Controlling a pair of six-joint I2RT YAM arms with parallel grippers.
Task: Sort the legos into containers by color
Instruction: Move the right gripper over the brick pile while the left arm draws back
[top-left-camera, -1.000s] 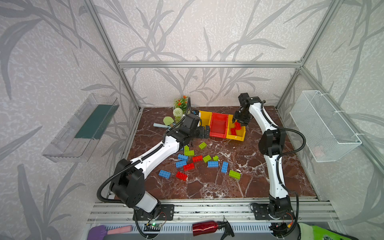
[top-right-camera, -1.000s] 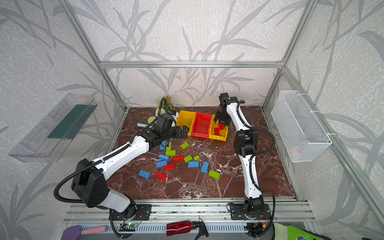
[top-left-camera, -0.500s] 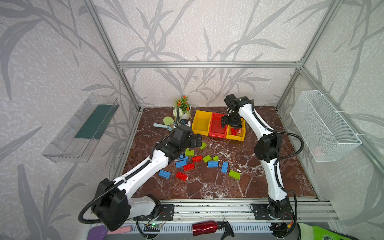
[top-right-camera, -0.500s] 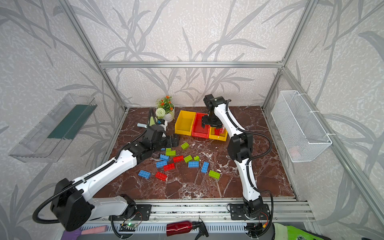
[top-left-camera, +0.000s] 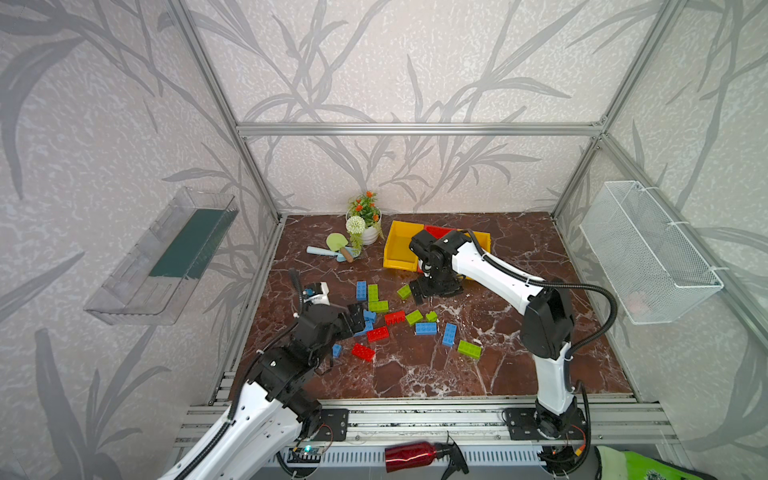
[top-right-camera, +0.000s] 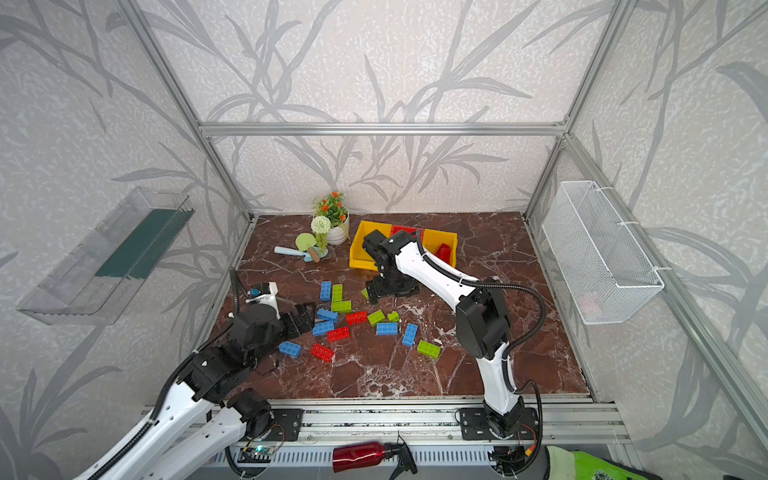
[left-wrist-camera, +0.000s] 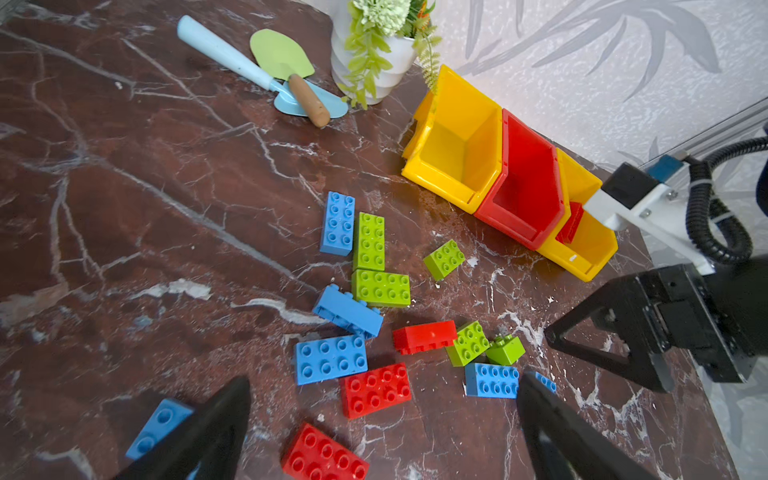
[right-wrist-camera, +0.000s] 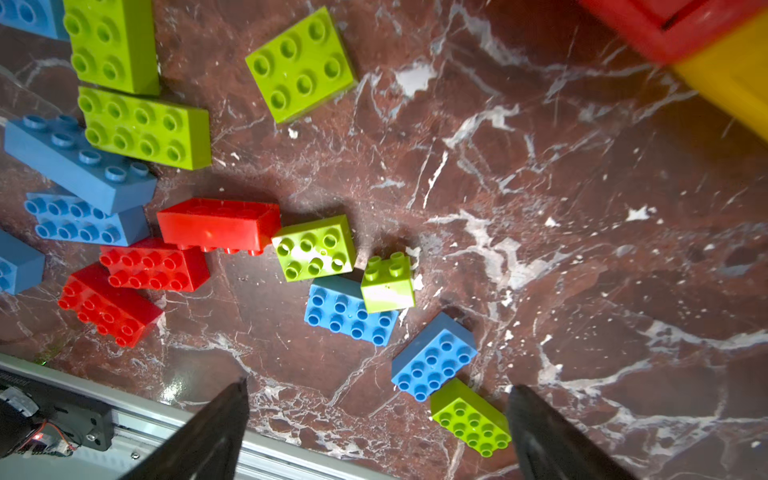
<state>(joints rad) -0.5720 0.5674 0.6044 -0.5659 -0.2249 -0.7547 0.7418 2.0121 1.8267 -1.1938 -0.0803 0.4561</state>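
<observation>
The legos lie scattered on the dark red marble table, in its middle part in front of the containers, with red, blue and lime green pieces all mixed together. Several of them touch: a tilted blue brick lies partly over another blue one, and a small green brick rests against a flat blue one. The containers stand joined side by side near the back wall, in the order yellow, red, yellow. The yellow one at the right end holds a red piece, probably a brick, although the arm hides part of it. The left gripper hangs low at the left edge of the pile, just beside the blue bricks; its fingers are spread wide and grip no brick. The right gripper hangs over the table just in front of the containers, near a lone green brick, and its fingers are also spread wide and grip none. A flower pot and two small shovels lie to the left of the containers.
</observation>
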